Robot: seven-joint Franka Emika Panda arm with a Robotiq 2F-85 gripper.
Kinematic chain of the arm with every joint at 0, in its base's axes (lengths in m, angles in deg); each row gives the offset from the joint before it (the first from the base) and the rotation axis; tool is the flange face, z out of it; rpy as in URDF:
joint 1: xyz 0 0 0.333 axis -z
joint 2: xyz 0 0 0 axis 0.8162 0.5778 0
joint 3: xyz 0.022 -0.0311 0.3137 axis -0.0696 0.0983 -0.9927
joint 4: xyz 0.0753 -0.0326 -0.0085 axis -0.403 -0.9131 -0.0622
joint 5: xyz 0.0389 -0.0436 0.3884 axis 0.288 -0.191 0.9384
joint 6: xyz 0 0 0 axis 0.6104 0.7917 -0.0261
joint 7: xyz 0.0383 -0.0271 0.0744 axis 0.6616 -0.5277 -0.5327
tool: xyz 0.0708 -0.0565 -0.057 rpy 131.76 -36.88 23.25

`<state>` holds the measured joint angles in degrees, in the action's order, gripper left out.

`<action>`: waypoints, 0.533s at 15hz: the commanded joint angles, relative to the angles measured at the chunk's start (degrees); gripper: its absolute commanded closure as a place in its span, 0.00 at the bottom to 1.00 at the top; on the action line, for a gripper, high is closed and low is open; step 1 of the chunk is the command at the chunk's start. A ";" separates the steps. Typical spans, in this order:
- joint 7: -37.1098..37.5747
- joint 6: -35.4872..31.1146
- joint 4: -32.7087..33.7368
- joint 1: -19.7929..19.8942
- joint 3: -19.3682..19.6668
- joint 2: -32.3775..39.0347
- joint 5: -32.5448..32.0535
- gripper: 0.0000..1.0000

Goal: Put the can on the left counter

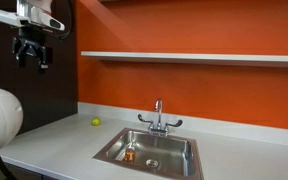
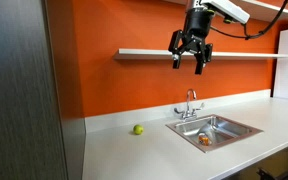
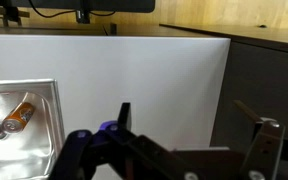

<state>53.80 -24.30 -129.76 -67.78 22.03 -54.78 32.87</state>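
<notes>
The can is a small orange-brown cylinder with a silvery top, inside the steel sink basin. It also shows in an exterior view and at the left of the wrist view. The light grey left counter stretches beside the sink in both exterior views and fills the wrist view. My gripper hangs high in the air above the counter, far from the can, open and empty; it also shows in an exterior view and in the wrist view.
A small yellow-green ball lies on the counter near the orange wall, also in an exterior view. A faucet stands behind the sink. A shelf runs along the wall. A dark tall cabinet bounds the counter's end.
</notes>
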 commanded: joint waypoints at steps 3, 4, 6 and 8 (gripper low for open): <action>-0.76 0.04 0.19 1.35 -1.01 0.37 0.49 0.00; -0.59 -0.33 0.18 1.59 -1.19 0.73 0.25 0.00; -0.20 -1.44 -0.09 2.47 -1.41 1.18 -0.61 0.00; 0.36 -2.48 -0.54 3.74 -1.09 1.63 -1.45 0.00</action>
<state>53.76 -25.11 -129.84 -66.92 21.95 -53.82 32.53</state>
